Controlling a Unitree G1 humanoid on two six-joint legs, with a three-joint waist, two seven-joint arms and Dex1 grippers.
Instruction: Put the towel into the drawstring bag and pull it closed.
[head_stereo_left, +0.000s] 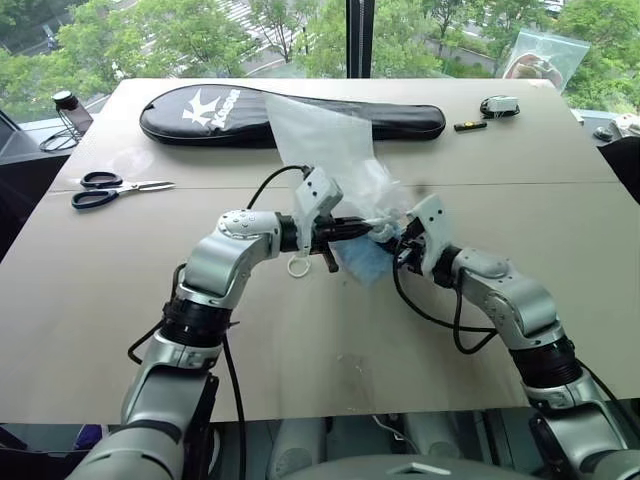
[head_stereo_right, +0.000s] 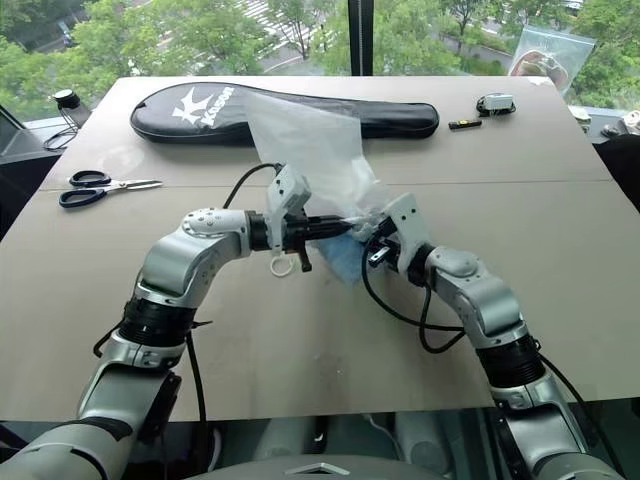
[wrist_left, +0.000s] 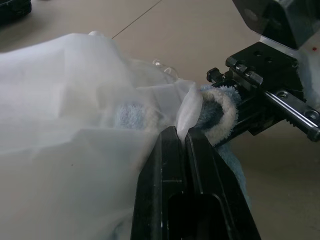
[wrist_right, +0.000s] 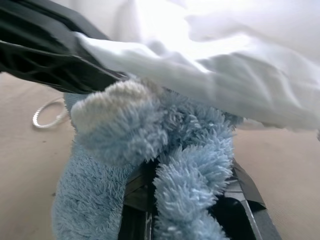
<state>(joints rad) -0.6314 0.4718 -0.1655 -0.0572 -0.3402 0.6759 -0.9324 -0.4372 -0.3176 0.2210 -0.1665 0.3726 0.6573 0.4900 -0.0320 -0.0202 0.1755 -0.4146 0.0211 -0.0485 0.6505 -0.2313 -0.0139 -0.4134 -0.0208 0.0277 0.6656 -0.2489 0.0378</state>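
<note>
The thin white drawstring bag (head_stereo_left: 322, 140) stands lifted over the middle of the table, and a white loop shows below my left hand. My left gripper (wrist_left: 181, 134) is shut on the bag's rim. The light-blue fluffy towel (wrist_right: 190, 145) with its pale edge is bunched at the bag's mouth, just under the white fabric. My right gripper (head_stereo_left: 396, 242) is shut on the towel and meets the left gripper tip to tip. Part of the towel (head_stereo_left: 360, 264) hangs below both grippers. Whether any of it lies inside the bag is hidden by the fabric.
A long black racket cover (head_stereo_left: 200, 112) lies across the far side of the table (head_stereo_left: 330, 350). Scissors (head_stereo_left: 115, 188) rest at the left, with a dark bottle (head_stereo_left: 70, 108) beyond them. A small device (head_stereo_left: 498, 105) and a clear plastic bag (head_stereo_left: 545, 55) sit at the far right.
</note>
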